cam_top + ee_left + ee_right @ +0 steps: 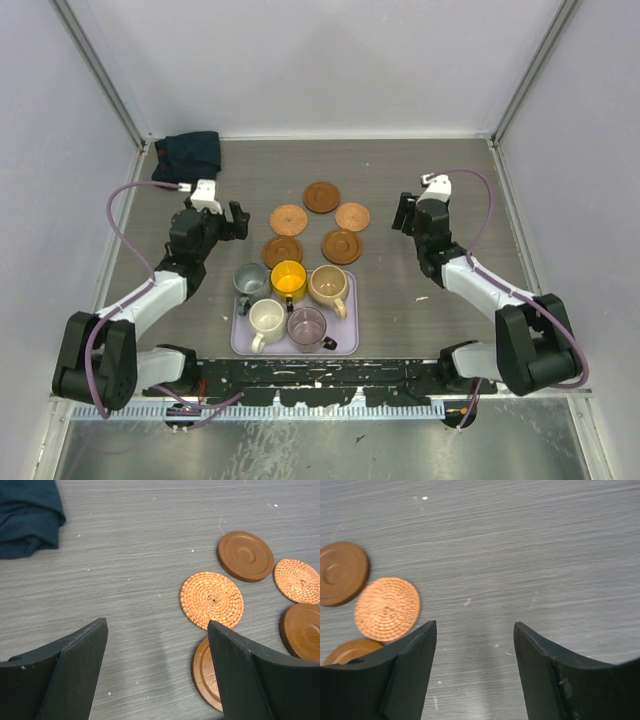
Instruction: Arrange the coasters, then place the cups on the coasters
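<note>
Several round coasters lie in a loose cluster mid-table: a woven one [288,217], a dark brown one [321,196], another woven one [352,216] and two brown wooden ones [282,250] [341,245]. The cups stand on a lavender tray [240,345]: grey-green [250,281], yellow [288,281], tan [328,286], cream [267,318], mauve [307,325]. My left gripper [238,222] [157,624] hangs open just left of the coasters, bare table between its fingers; its right finger covers part of a wooden coaster [205,672]. My right gripper [404,213] [475,624] is open and empty, right of the cluster.
A dark blue cloth [188,155] [27,515] lies bunched in the back left corner. White walls enclose the table on three sides. The tray sits near the front edge, between the two arm bases.
</note>
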